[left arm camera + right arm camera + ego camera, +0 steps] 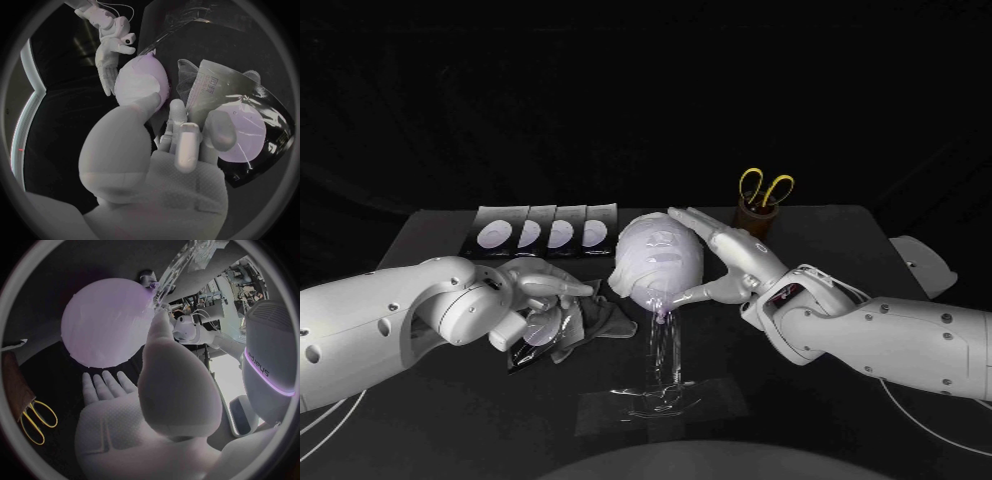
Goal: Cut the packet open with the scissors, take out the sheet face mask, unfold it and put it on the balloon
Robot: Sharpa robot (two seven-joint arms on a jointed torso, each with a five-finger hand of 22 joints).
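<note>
Left hand (535, 297): near left of the table; fingers part open above one packet (240, 125), holding nothing.
Packet lying on the table: just left of the balloon's foot; glossy, crinkled foil-like film, dark with a pale oval on it; one end stands up as a translucent flap. Whether anything is inside cannot be told.
Spare packets (545, 232): far left of centre; four flat dark rectangles lying side by side in a row, each with a white oval.
Balloon (658, 258): centre of the table, pale lilac-white, egg-shaped, smooth, knot pointing down. A paler, faintly creased patch lies on its surface; that is the sheet mask.
Stand (661, 370): clear plastic, a thin upright on a flat base, carrying the balloon at the knot.
Right hand (730, 255): just right of the balloon; fingers straight and apart, palm flat toward it, holding nothing; thumb reaches toward the knot. Contact cannot be told.
Cup (757, 218): far right of the balloon, brown, round, upright.
Scissors (766, 188): standing in the cup, yellow loop handles up.
Table (473, 420): matte black.
</note>
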